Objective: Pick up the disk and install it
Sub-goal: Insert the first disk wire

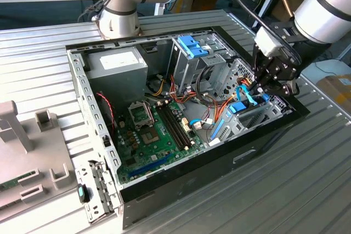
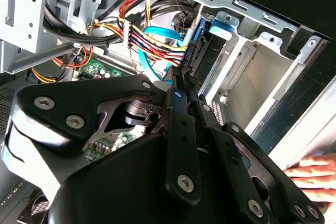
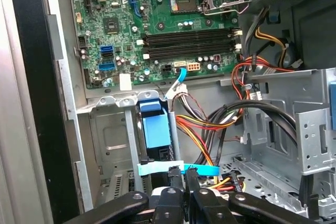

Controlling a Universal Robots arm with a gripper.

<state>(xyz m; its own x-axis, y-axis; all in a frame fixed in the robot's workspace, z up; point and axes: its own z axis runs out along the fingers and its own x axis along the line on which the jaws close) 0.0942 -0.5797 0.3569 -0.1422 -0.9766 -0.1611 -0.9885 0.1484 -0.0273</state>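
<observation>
Gripper [image 3: 181, 195] fingers (drawn close together) sit just above the disk [image 3: 156, 129], which stands on edge in the grey drive cage [image 3: 110, 145] of the open computer case [image 1: 82, 80]; whether they pinch it I cannot tell. Beyond the cage lies the green motherboard [image 3: 157, 19].

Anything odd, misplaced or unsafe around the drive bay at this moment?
Two things. In the second wrist view a person's hand rests just outside the computer case, near the working arm. In the first wrist view a light-blue flat cable crosses the bay between the disk and the gripper.
</observation>
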